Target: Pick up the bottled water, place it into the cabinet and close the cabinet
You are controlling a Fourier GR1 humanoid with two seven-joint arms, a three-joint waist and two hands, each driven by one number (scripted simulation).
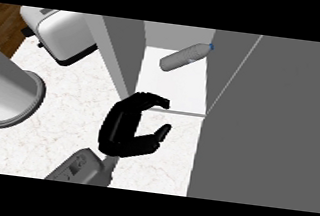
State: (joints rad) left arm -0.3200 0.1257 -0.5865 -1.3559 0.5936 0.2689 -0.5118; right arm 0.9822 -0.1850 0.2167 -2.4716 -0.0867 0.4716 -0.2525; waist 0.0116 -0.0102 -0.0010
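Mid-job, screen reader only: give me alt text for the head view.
The bottled water lies on its side on the shelf of the open cabinet. The left hand hangs empty over the counter just before the shelf, fingers curled; a toaster stands at upper left.

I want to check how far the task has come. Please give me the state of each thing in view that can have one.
bottled water: lying on its side inside the cabinet, blue cap on.
cabinet: open, not yet closed.
left hand: fingers curled, holding nothing, above the counter in front of the cabinet.
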